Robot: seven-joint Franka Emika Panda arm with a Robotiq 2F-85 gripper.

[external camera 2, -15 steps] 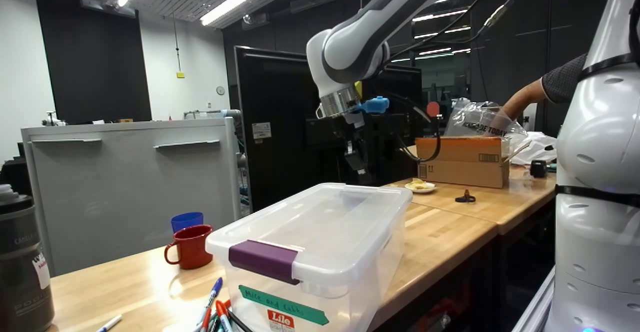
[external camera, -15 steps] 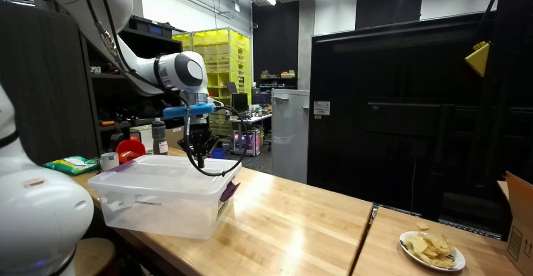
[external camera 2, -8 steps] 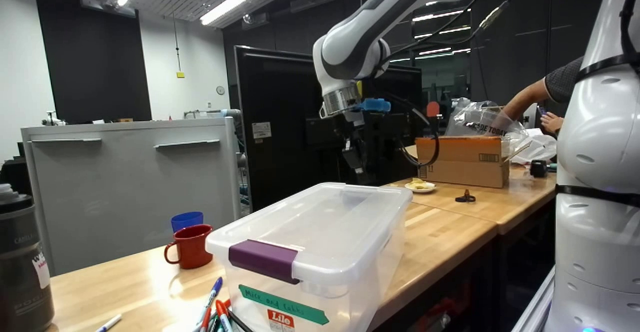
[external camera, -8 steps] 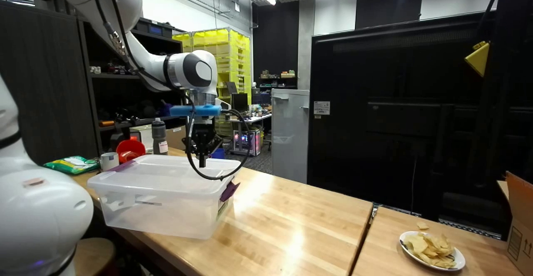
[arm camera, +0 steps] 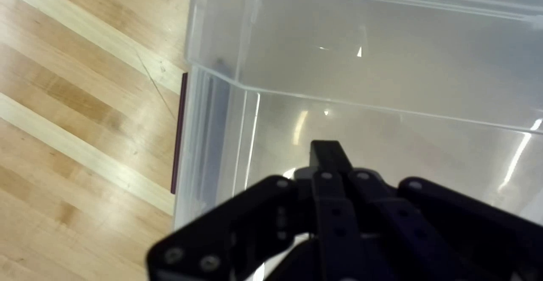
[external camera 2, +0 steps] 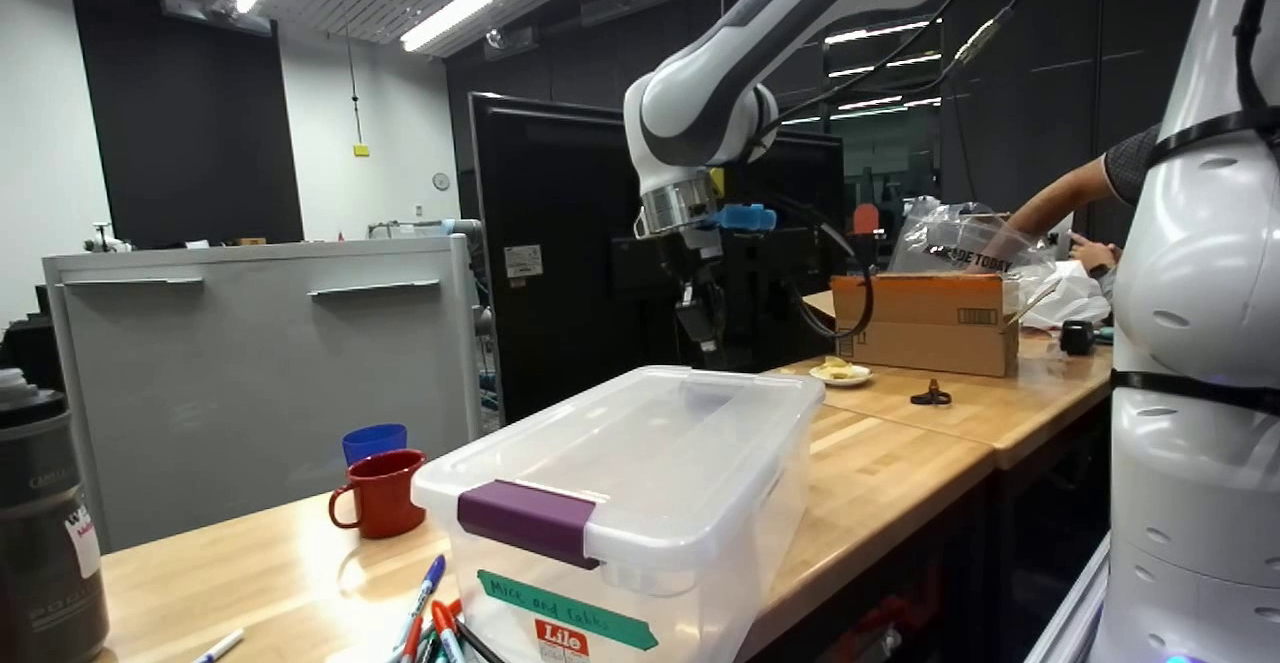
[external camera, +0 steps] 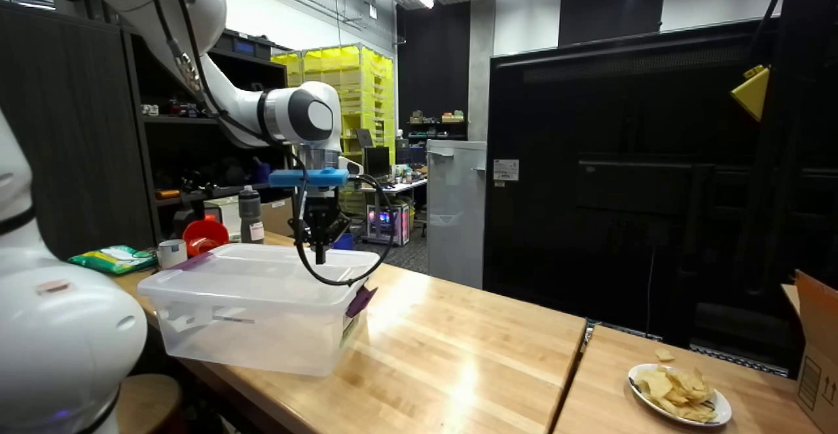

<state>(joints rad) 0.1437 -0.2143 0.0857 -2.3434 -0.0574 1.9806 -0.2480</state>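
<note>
In an exterior view, we look diagonally across the table [external camera: 458, 349], arm base [external camera: 65, 329] close, bin [external camera: 252, 329] farther off. In an exterior view, we look along the table, bottle [external camera 2: 45, 528] and bin close. Wrist view: we face steeply down, bin near. Both exterior views share bin, arm base, plate [external camera: 723, 410].

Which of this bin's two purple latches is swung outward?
The purple latch at the end of the bin facing the plate of chips: it juts out, while the opposite latch, by the pens, lies folded against the lid.
</note>
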